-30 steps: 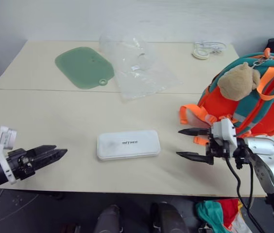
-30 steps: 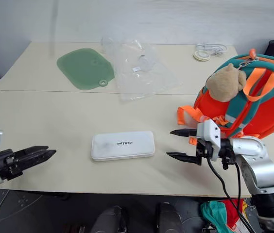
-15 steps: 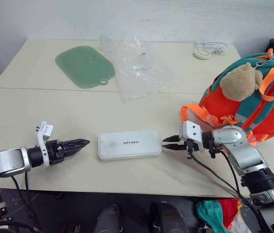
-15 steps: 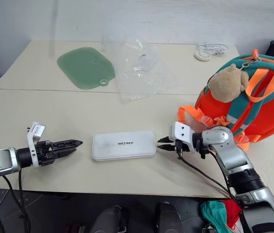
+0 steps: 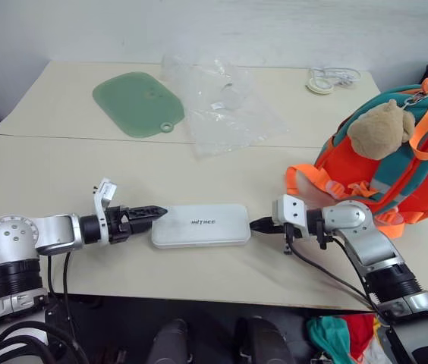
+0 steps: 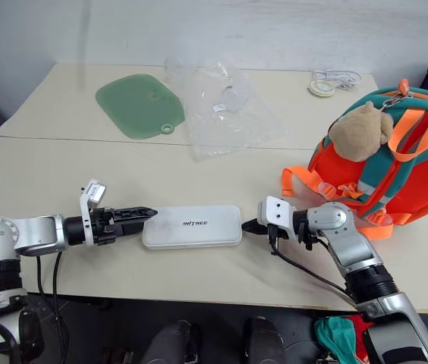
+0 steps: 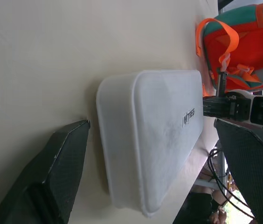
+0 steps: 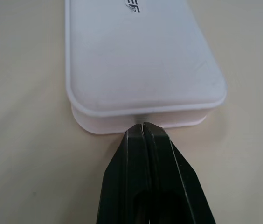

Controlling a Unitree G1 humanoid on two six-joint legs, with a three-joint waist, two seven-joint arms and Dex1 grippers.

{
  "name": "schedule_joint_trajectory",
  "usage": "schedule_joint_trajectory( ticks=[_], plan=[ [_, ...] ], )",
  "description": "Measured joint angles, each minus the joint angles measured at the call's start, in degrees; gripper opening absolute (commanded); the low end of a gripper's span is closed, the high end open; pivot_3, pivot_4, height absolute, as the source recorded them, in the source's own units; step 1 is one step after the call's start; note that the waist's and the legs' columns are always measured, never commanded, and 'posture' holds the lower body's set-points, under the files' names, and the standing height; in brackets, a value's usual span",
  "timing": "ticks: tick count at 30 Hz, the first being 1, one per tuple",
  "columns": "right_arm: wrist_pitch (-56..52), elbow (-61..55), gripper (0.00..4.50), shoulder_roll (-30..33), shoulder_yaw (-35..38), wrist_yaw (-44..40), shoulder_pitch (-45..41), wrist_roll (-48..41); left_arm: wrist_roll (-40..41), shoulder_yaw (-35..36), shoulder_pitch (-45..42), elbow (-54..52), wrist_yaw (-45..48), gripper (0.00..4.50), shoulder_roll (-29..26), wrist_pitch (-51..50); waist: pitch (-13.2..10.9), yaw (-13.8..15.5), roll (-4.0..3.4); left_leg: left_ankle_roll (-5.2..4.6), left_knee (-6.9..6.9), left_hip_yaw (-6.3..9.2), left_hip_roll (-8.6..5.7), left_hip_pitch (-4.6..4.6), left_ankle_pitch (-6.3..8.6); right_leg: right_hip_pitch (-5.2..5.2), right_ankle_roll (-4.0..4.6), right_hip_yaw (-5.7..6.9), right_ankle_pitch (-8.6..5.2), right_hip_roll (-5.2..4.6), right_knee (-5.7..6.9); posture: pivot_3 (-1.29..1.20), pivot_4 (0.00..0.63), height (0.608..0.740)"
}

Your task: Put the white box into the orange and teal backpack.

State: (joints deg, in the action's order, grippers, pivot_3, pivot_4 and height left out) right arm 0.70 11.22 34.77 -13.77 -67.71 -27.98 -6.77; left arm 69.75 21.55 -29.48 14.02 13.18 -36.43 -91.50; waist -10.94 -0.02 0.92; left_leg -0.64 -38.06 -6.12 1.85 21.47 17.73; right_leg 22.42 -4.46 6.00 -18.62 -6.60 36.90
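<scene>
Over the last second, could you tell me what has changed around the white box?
Both arms closed in on the white box. The left gripper came in from the table's near left edge to the box's left end, fingers open. The right gripper left the orange and teal backpack, shut its fingers and now touches the box's right end. Box, backpack, green mat and plastic bag stayed put.

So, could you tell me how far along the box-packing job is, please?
Nothing is packed yet: the white box lies flat on the table, apart from the orange and teal backpack. In hand: the open left tool straddles one end, the shut right tool sits at the other. Lifting and stowing remain.
</scene>
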Motion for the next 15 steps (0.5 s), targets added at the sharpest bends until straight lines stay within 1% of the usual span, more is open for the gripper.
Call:
schedule_joint_trajectory(
  ticks=[3,4,5,6,8,10,13,15],
  plan=[
    [0.8,0.87,0.04,-0.19,0.02,0.48,-0.01,0.7,0.41,-2.97,-0.69,0.16,1.65,4.5,-0.27,0.49,0.0,0.0,0.0,0.0,0.0,0.0,0.0,0.0,0.0,-0.01,0.0,0.0,0.0,0.0,-0.01,0.0,0.15,0.74],
    [1.16,1.34,0.0,-0.31,0.05,0.64,-0.03,0.93,0.53,-3.8,-1.15,0.57,1.88,4.12,0.07,0.49,0.0,0.04,0.0,0.0,0.0,0.01,-0.01,0.0,0.0,-0.02,0.0,0.01,0.0,-0.01,-0.01,0.0,0.15,0.74],
    [1.56,1.55,0.0,-0.47,0.07,0.77,-0.06,1.01,0.54,-4.29,-1.33,0.85,1.89,3.95,0.44,0.48,0.0,0.03,0.0,0.0,-0.01,0.01,-0.01,0.0,0.0,-0.02,0.0,0.01,0.0,-0.01,-0.01,0.0,0.15,0.74],
    [1.84,1.8,0.0,-0.74,0.09,1.03,-0.1,1.09,0.66,-4.75,-1.63,2.28,1.85,3.54,1.58,0.45,0.0,-0.03,0.0,-0.01,-0.01,0.0,-0.01,0.0,-0.01,-0.03,-0.01,0.0,0.0,0.0,-0.01,0.0,0.15,0.74],
    [1.89,1.87,0.0,-1.04,0.12,1.26,-0.12,1.13,0.82,-5.23,-1.61,3.13,1.82,3.08,2.77,0.39,0.0,-0.12,0.01,0.01,-0.01,0.01,0.01,0.0,-0.02,-0.02,-0.01,0.01,0.0,0.01,-0.01,0.0,0.15,0.74],
    [1.8,1.83,0.0,-1.27,0.15,1.74,-0.06,1.14,1.26,-5.58,-1.78,4.45,1.36,2.47,4.02,0.15,0.0,-0.15,0.01,0.02,-0.01,0.0,0.01,0.0,-0.03,-0.01,-0.01,0.0,0.0,0.01,0.0,0.0,0.15,0.74],
    [1.58,1.37,0.0,-1.27,0.68,2.57,0.48,1.15,2.43,-3.8,-2.27,6.08,1.25,1.68,6.44,-0.51,0.06,-0.07,0.14,0.02,-0.04,0.02,0.02,0.0,-0.04,-0.04,-0.01,0.02,0.0,0.02,-0.01,0.0,0.15,0.74],
    [1.52,0.58,0.0,-1.26,0.8,3.01,1.34,1.18,3.04,-3.24,-2.96,6.7,1.28,1.31,6.64,-0.76,0.13,-0.09,0.25,0.02,-0.05,0.03,0.02,-0.01,-0.04,-0.05,-0.01,0.02,0.0,0.02,-0.01,0.0,0.15,0.74]
  ],
)
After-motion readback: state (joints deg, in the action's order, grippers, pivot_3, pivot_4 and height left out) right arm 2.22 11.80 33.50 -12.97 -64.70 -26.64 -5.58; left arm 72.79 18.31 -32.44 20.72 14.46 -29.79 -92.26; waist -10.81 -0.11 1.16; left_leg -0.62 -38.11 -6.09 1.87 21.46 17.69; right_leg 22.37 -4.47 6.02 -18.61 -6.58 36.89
